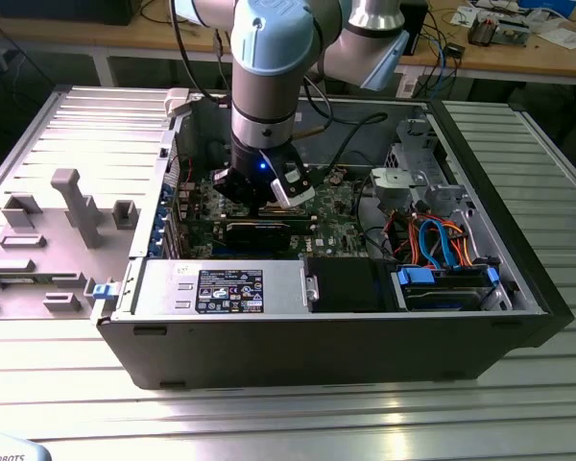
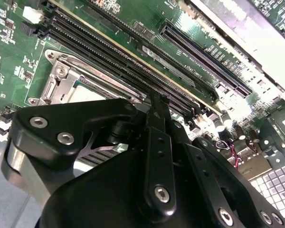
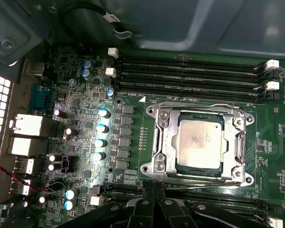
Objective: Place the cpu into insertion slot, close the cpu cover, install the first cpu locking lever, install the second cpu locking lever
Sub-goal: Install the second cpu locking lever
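- One cpu (image 3: 200, 141) lies flat in the insertion slot (image 3: 198, 173) on the green board, its silver-grey top showing through the cut-out of the frame around it.
- The cpu cover (image 3: 167, 142) lies folded down over the chip's edges, judged closed so that it pins the chip.
- Thin wire levers run along the socket's sides; whether they are latched cannot be told.
- The gripper (image 3: 154, 209) hangs just beside the socket inside the computer case (image 1: 298, 351); its fingers are together, and nothing is seen held.
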Robot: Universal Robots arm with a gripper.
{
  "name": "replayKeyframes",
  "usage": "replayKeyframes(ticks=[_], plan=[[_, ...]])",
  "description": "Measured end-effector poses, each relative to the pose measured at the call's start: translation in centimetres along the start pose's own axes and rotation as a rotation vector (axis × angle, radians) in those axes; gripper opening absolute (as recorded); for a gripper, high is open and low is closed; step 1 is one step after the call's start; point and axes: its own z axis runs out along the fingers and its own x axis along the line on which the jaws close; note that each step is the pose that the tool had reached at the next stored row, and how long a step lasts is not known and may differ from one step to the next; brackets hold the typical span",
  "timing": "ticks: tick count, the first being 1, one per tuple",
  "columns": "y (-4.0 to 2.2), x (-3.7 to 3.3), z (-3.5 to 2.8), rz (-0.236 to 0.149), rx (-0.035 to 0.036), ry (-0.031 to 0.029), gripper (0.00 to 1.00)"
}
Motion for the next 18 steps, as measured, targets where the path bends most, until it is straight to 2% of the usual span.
replayKeyframes(ticks=[18], plan=[[0.01,0.18,0.06,0.0,-0.0004,-0.0002,0.11]])
